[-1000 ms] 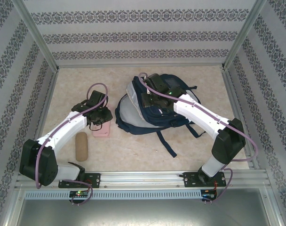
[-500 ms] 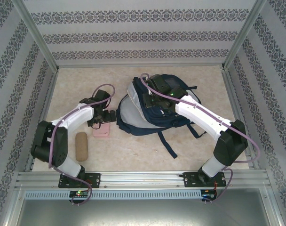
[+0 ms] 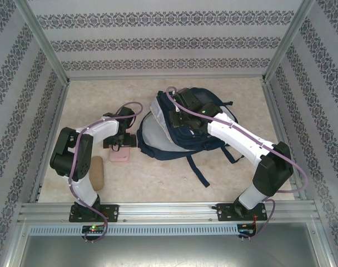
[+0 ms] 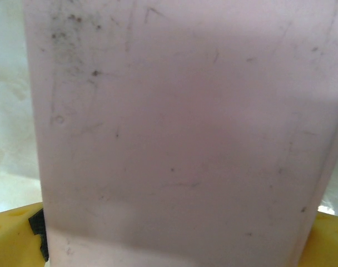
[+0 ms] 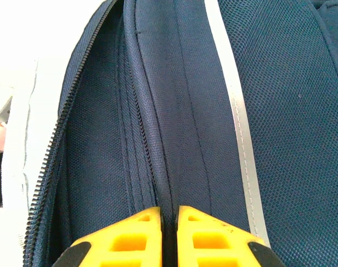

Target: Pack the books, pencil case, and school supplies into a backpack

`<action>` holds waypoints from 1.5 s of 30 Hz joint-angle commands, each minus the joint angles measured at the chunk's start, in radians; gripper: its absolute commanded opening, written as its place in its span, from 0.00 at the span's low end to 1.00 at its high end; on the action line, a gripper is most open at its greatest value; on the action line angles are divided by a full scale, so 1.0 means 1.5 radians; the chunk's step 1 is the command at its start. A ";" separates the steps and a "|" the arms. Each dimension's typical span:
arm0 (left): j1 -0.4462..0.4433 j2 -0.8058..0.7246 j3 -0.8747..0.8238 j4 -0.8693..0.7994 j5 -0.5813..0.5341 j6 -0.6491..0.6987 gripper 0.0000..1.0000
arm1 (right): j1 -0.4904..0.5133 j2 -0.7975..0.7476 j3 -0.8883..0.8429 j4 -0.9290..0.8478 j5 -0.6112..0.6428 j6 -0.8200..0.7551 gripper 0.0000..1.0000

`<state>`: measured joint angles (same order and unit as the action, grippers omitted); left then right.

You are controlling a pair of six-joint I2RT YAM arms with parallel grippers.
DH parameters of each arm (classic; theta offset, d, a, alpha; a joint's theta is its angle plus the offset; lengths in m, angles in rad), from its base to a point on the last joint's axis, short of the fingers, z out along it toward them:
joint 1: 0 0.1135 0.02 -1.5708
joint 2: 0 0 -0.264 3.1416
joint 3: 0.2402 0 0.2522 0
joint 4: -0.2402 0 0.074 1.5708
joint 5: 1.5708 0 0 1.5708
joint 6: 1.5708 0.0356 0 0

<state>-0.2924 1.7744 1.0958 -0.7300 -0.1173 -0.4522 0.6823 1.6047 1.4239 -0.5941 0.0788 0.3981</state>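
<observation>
The pale marbled bench (image 3: 91, 100) is fenced by patterned walls (image 3: 24, 83) at 9, 12 and 3 o'clock and by a metal rail (image 3: 169, 208) at 6 o'clock. Its widest bare stretch runs from 10 to 12 o'clock. A narrower strip lies open at 6 o'clock, in front of the rail.

The large navy blue fabric backpack (image 3: 180, 147) lies flat, right of centre. Its long axis runs from about 1 o'clock to 7 o'clock. Its unzipped mouth, showing pale grey lining, faces 9 o'clock. Its dark straps (image 3: 199, 169) trail toward 5 o'clock. A gap of bare bench separates it from the 3 o'clock wall.

The right claw (image 3: 180, 114) sits on top of the backpack. In the wrist view its yellow fingers (image 5: 130, 233) are pressed together on a ridge of navy fabric beside the zipper, with a white reflective stripe (image 5: 238, 139) running just to their right.

The left claw (image 3: 120, 142) hangs low at the far end of the flat pale pink oblong book, just beside the backpack's mouth at 9 o'clock of it. The book points roughly 12 to 6 o'clock. From the wrist its scuffed pink face (image 4: 174, 139) runs between the spread fingers; I cannot tell whether they press it.

A small tan rounded oblong piece (image 3: 96, 172) lies near 7 o'clock, lengthwise 12 to 6, apart from the book.
</observation>
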 commanded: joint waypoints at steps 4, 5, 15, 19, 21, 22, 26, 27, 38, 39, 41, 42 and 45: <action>0.007 0.017 0.010 -0.039 -0.006 0.003 0.93 | -0.017 -0.015 0.001 0.002 0.000 0.014 0.10; 0.008 0.006 0.010 -0.041 0.000 -0.002 0.88 | -0.017 -0.016 0.002 0.001 -0.001 0.014 0.10; -0.016 -0.140 0.052 -0.077 0.071 -0.099 0.71 | -0.054 -0.046 0.014 0.002 -0.035 0.020 0.09; -0.046 -0.172 0.072 -0.042 0.128 -0.172 0.70 | -0.079 -0.066 0.019 0.006 -0.065 0.030 0.09; -0.074 -0.172 0.082 -0.008 0.154 -0.219 0.70 | -0.096 -0.077 0.021 0.006 -0.083 0.038 0.08; -0.089 -0.168 0.090 0.007 0.158 -0.236 0.69 | -0.103 -0.083 0.022 0.007 -0.091 0.041 0.08; -0.153 -0.119 0.137 0.077 0.158 -0.318 0.68 | -0.127 -0.106 0.021 0.011 -0.118 0.051 0.08; -0.168 -0.099 0.156 0.088 0.154 -0.333 0.68 | -0.130 -0.109 0.020 0.013 -0.126 0.052 0.08; -0.236 0.088 0.288 0.105 0.114 -0.502 0.65 | -0.144 -0.115 0.019 0.018 -0.166 0.067 0.08; -0.239 0.095 0.290 0.097 0.104 -0.510 0.65 | -0.145 -0.115 0.020 0.018 -0.167 0.067 0.08; -0.247 0.096 0.282 0.080 0.080 -0.530 0.65 | -0.148 -0.116 0.019 0.018 -0.168 0.067 0.08; -0.249 0.096 0.274 0.079 0.078 -0.539 0.65 | -0.149 -0.117 0.017 0.018 -0.170 0.067 0.08; -0.250 0.112 0.259 0.085 0.088 -0.556 0.65 | -0.151 -0.115 0.013 0.021 -0.176 0.068 0.08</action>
<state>-0.6464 1.9224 1.4963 -0.5846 0.0467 -1.2129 0.4694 1.4796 1.4239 -0.6098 -0.1680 0.4736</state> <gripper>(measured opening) 0.852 0.081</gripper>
